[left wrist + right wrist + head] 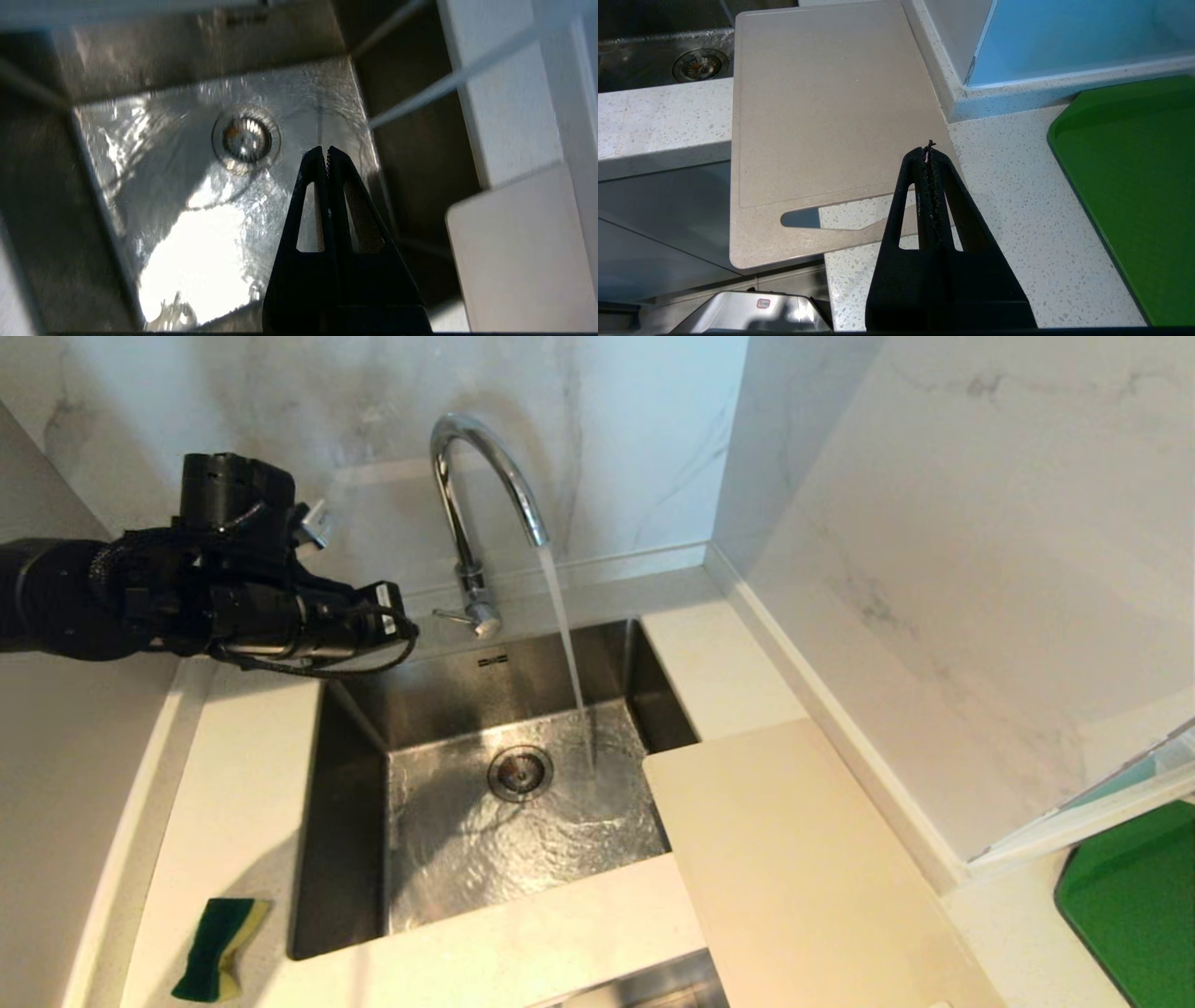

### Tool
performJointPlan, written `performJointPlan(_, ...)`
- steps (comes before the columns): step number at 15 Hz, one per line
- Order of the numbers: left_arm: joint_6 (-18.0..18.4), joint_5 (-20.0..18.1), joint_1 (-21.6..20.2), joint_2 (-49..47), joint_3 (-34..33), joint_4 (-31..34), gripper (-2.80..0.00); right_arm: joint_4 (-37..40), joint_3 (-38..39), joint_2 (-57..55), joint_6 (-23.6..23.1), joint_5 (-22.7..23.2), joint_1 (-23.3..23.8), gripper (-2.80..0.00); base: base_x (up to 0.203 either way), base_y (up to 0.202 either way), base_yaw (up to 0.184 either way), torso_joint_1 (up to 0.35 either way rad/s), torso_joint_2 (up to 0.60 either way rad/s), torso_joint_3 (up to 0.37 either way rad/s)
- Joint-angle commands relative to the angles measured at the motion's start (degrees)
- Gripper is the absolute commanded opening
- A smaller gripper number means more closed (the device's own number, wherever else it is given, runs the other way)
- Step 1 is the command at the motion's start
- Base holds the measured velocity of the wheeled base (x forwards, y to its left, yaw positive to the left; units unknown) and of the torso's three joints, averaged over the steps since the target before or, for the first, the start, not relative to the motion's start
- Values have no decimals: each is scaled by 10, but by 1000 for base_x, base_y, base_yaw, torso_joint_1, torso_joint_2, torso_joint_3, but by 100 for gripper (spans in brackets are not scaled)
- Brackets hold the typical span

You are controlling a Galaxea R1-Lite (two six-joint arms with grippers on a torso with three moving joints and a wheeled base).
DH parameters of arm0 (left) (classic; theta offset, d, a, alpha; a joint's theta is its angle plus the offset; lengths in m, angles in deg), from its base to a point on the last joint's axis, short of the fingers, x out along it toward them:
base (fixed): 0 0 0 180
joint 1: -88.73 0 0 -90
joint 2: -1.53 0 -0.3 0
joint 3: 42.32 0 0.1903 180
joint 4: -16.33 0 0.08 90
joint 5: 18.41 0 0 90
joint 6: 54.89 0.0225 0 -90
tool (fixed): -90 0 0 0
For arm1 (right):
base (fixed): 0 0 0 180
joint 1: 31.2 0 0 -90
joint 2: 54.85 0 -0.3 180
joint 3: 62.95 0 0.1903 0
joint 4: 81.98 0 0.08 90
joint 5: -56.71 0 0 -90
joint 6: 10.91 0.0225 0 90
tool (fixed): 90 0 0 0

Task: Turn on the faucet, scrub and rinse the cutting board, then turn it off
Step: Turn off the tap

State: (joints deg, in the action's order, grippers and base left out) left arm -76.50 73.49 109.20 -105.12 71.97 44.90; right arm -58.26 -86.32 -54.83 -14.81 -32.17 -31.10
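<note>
The faucet [485, 495] stands at the back rim of the sink [355, 821], water running from its spout onto the basin floor near the drain [519, 772]. The left gripper [397, 621] hangs just left of the faucet's side lever, apart from it, its jaws clenched on nothing, the arm reaching in level from the left. The cutting board [794, 868] lies flat on the counter right of the sink, one corner overhanging the basin and its slotted end jutting past the counter's front edge. The right gripper [928, 154] hovers over that end, pressed shut and empty. A sponge [219, 947] lies on the left counter; a green board [1134, 905] sits far right.

Chrome faucet [485, 485], cream cutting board [794, 868], green-and-yellow sponge [219, 947], speckled white counter [1017, 186].
</note>
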Motion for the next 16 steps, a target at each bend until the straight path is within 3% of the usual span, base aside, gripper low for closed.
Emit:
performJointPlan(1, -1, 27, 0, -63, 31, -40, -280, 0, 1, 0, -5, 1, 0, -280, 0, 0, 0, 0, 0, 0)
performJointPlan(4, 12, 111, 1, -134, 79, -106, -280, 1, 1, 0, -16, 5, 0, -280, 0, 0, 0, 0, 0, 0)
performJointPlan(5, 26, 123, 1, -147, 91, -115, -280, 1, 1, 0, -20, 5, 0, -280, 0, 0, 0, 0, 0, 0)
performJointPlan(9, 46, 125, 5, -170, 126, -103, -280, 1, 1, 0, -25, 5, 0, -280, 0, 0, 0, 0, 0, 0)
performJointPlan(16, 48, 129, 8, -219, 176, -102, -280, 1, 1, 0, -26, 5, 0, -280, 0, 0, 0, 0, 0, 0)
